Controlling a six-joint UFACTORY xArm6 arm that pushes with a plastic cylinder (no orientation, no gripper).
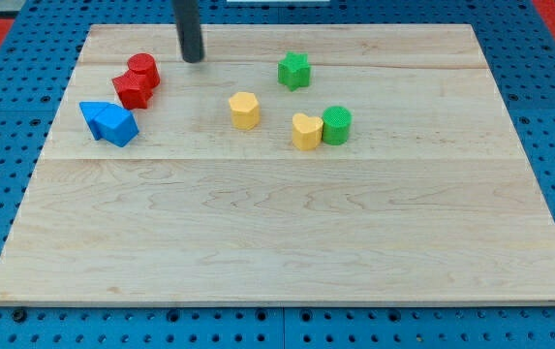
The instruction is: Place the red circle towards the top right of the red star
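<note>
Nearest you sit two touching blue blocks (108, 122), the yellow heart (305, 131) against the green cylinder (336, 125), and a yellow hexagon (244, 110). Farther back, the red circle (143, 69) touches the red star (131, 89) at its upper right, with the green star (294, 70) off to the view's right. You have no pincer here, only a rod: my tip (193, 59) stands just right of the red circle, apart from it.

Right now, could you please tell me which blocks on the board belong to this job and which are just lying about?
Part of the job:
- red circle, touching the red star's upper right
- red star
- my tip, just right of the red circle

Lying about:
- blue blocks
- yellow hexagon
- yellow heart
- green circle
- green star
</note>
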